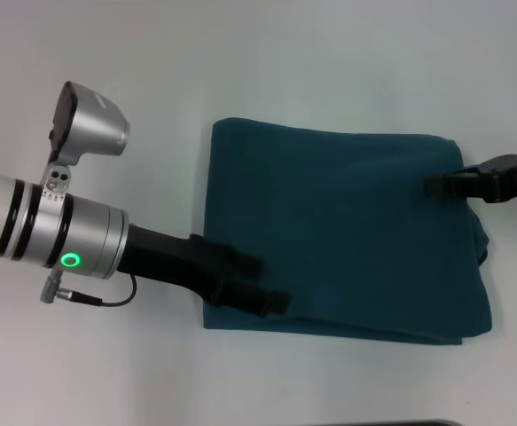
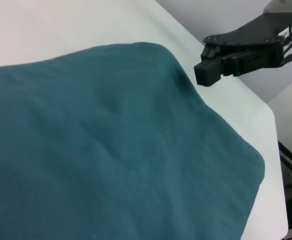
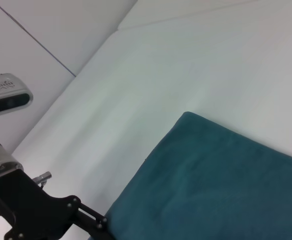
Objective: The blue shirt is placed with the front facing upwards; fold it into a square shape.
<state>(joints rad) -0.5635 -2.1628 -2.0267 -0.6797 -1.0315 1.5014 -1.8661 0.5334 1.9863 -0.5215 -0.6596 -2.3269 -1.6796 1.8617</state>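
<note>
No lettering or neck label could be made out anywhere on the blue shirt; only plain teal fabric was on show, so whatever print it had was folded inside or underneath. The right arm was cut off by the edge of the head view, with just the right gripper poking in over the shirt's right edge. Its fingers were seen pressed close together, nothing obviously between them, and in the left wrist view that same gripper was seen just off the far corner of the cloth, apparently not touching it.

The left gripper was laid over the shirt's near left corner, fingers spread apart a fair bit, one higher and one right at the hem. No fabric was actually caught there.

The shirt itself was folded into a chunky, roughly square bundle on the white table, soft matte cotton with rounded corners, faint ripples and layered edges visible along the near side.
</note>
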